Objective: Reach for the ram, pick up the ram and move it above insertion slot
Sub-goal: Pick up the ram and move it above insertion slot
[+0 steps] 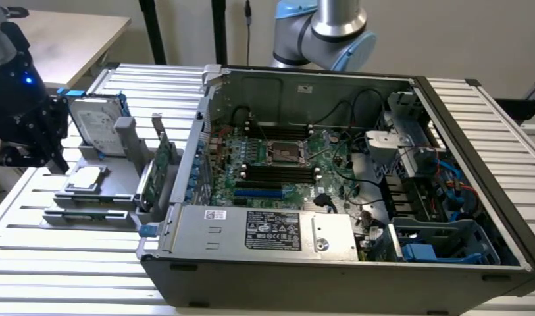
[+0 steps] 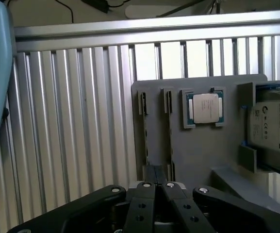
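Observation:
My gripper [image 2: 156, 180] is shut, its two black fingers [image 2: 144, 194] pressed together with nothing showing between them. It hovers over the near end of a grey holder [image 2: 198, 155] that has two narrow upright rails [image 2: 142, 126]. In the exterior view the gripper [image 1: 12, 148] is a black body at the far left, beside the holder [image 1: 91, 191]. The ram is hidden or out of view. The black memory slots [image 1: 280, 173] lie on the green motherboard inside the open computer case [image 1: 337, 263], well off to the exterior view's right of the gripper.
On the holder sit a square processor chip [image 2: 205, 108], a silver hard drive [image 1: 98, 125] standing upright, and a broader green card [image 1: 164, 158] with a bracket. The ribbed metal table [image 1: 65, 276] carries everything. The arm's base [image 1: 324, 33] stands behind the case.

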Robot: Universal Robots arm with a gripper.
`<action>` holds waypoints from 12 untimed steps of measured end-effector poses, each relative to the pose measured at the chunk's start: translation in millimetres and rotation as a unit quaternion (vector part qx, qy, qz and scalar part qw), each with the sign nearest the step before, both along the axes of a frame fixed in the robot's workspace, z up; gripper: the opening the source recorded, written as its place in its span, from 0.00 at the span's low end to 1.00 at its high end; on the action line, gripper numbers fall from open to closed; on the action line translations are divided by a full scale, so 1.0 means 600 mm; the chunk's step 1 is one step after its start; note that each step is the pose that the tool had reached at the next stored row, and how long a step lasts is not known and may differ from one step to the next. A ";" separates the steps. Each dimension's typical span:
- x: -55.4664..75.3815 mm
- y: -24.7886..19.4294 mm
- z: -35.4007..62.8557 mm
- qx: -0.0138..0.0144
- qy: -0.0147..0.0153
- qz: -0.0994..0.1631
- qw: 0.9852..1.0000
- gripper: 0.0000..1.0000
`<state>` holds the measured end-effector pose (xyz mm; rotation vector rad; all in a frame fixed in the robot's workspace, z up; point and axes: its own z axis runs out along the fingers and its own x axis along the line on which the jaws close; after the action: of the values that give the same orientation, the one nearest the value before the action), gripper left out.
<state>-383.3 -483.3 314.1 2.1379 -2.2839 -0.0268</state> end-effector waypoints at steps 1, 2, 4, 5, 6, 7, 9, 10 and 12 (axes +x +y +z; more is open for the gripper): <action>0.000 0.0013 -0.001 0.000 0.000 0.002 1.000 0.11; 0.000 0.0016 -0.001 0.000 0.000 0.005 1.000 0.11; 0.001 0.0016 -0.001 0.000 0.000 0.005 1.000 0.18; 0.001 0.0017 -0.001 0.000 0.000 0.005 1.000 0.24; 0.001 0.0017 -0.001 0.000 0.000 0.005 1.000 0.24; 0.001 0.0018 -0.001 0.000 0.000 0.006 1.000 0.30; 0.002 0.0029 -0.005 0.000 0.000 0.008 1.000 0.36; 0.002 0.0036 -0.008 0.000 0.000 0.010 1.000 0.42; 0.002 0.0054 -0.014 0.000 0.000 0.014 1.000 0.42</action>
<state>-382.1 -480.1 305.4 2.1700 -2.2529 -0.0260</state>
